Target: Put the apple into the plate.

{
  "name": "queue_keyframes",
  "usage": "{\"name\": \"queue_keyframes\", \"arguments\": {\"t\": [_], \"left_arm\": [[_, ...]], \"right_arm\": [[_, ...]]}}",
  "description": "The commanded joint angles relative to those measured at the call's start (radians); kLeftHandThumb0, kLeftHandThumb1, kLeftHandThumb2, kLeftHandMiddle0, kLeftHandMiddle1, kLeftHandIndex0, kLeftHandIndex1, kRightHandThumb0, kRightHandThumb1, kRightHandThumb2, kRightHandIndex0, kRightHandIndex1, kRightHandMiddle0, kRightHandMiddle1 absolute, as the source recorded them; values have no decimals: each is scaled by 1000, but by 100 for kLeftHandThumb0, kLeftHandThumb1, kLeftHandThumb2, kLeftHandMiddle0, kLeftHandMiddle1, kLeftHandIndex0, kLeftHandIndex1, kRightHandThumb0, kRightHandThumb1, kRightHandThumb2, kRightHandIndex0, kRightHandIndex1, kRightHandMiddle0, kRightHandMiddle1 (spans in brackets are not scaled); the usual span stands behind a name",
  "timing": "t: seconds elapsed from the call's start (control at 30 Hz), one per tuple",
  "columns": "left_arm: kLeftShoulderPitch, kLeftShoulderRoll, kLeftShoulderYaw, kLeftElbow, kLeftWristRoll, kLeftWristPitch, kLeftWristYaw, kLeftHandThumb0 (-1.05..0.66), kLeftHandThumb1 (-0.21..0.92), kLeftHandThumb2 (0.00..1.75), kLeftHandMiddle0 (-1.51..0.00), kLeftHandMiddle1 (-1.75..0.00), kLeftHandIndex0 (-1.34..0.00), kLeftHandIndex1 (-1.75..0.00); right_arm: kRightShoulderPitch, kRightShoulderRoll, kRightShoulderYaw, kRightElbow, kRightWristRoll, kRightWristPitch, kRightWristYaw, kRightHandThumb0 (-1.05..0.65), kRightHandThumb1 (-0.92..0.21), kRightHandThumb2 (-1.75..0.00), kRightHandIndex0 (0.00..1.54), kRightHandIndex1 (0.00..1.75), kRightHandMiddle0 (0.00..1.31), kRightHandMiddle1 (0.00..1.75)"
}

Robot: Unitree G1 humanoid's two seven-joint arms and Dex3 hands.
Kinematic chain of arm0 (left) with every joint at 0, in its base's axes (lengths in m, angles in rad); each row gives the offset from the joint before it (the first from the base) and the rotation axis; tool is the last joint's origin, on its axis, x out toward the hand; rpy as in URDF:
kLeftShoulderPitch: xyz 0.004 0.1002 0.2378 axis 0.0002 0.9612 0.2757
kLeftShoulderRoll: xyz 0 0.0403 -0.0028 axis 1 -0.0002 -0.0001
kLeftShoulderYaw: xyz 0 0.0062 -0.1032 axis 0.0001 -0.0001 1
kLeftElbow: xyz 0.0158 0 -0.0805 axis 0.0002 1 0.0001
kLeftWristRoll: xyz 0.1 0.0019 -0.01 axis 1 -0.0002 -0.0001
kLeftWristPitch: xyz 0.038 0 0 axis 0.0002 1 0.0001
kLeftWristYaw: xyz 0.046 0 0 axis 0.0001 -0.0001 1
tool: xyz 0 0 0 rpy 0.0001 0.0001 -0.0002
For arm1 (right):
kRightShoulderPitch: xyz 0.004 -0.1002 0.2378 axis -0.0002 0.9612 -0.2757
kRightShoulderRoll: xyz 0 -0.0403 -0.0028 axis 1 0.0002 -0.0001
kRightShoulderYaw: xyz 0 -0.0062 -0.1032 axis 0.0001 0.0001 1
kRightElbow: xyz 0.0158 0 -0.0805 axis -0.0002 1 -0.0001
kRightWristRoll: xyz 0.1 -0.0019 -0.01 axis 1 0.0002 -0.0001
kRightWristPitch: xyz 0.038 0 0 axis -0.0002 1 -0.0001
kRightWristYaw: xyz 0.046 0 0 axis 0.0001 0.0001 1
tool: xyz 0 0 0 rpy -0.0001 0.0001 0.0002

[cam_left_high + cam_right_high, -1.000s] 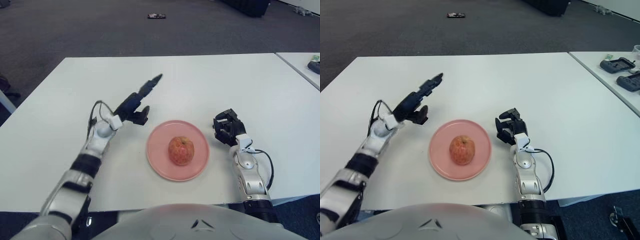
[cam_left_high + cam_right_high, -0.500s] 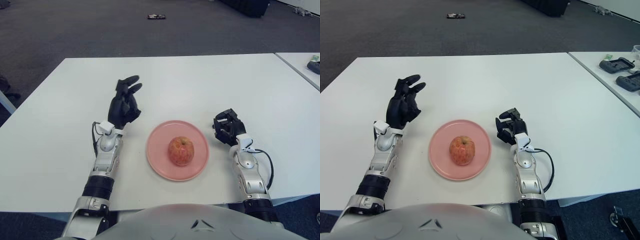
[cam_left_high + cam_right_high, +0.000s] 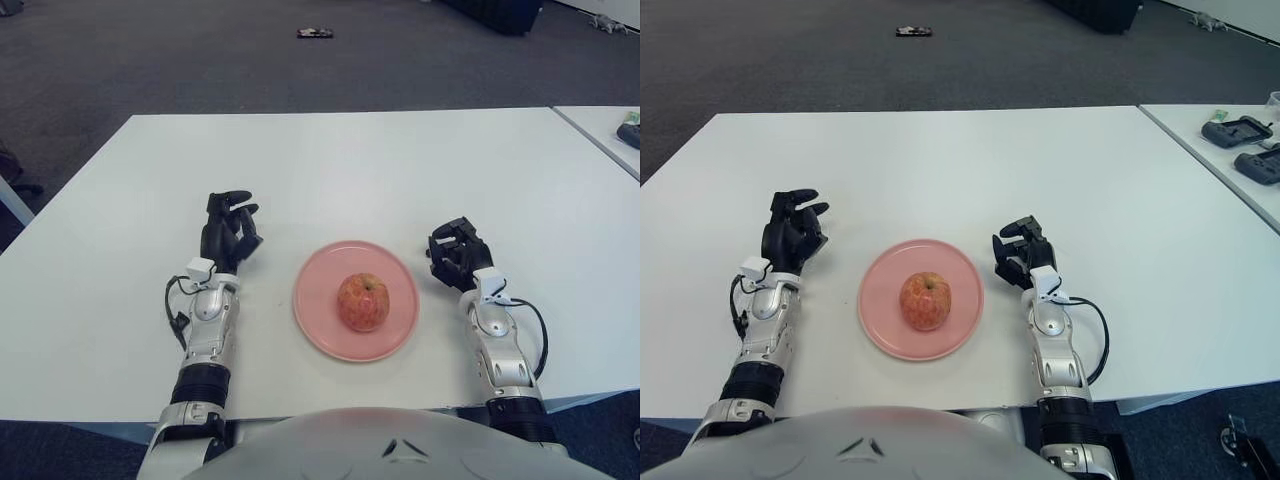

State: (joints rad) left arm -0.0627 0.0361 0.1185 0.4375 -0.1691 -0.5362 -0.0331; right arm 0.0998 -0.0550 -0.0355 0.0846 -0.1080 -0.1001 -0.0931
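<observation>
A red-yellow apple (image 3: 362, 301) sits upright in the middle of a pink plate (image 3: 320, 325) near the front of the white table (image 3: 340, 160). My left hand (image 3: 228, 232) is held above the table to the left of the plate, apart from it, fingers loosely curled and empty. My right hand (image 3: 455, 252) is parked on the table just right of the plate, fingers curled and empty. Neither hand touches the apple or the plate.
A second table edge at the far right carries dark devices (image 3: 1238, 130). A small dark object (image 3: 315, 33) lies on the carpet beyond the table.
My left arm has drawn back from an outstretched reach and lowered beside the plate, its fingers curling in. The apple, plate and right hand have not moved.
</observation>
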Motion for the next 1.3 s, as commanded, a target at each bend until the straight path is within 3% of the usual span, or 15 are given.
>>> {"name": "queue_keyframes", "arguments": {"t": [0.0, 0.53, 1.27], "left_arm": [[-32, -10, 2, 33, 29, -70, -5, -42, 56, 103, -58, -173, -42, -175], [-22, -27, 12, 137, 62, -141, 7, -43, 46, 115, -77, -175, -49, -175], [-11, -11, 5, 197, 176, -82, 100, -45, 42, 120, -84, -175, -53, -175]], "right_arm": [[0, -6, 4, 31, -2, -8, 8, -37, -73, -80, 52, 138, 30, 175], [-3, -9, 2, 49, -6, -32, 10, -37, -72, -81, 52, 138, 31, 175], [-9, -11, 7, 53, 1, -21, 21, -37, -75, -77, 49, 136, 29, 175]]}}
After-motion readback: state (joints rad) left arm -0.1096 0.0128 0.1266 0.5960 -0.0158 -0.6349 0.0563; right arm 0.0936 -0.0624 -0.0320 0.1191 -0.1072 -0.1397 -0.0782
